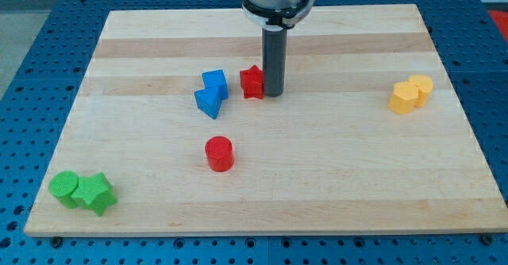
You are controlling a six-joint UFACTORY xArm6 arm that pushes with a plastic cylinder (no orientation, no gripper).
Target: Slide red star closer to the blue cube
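Note:
The red star lies on the wooden board, a little above the middle. My tip stands right against the star's right side. The blue cube sits just to the star's left, a small gap away. A second blue block, wedge-like, touches the cube's lower left.
A red cylinder stands below the blue blocks. Two yellow blocks sit together at the view's right. A green cylinder and a green star sit at the bottom left corner.

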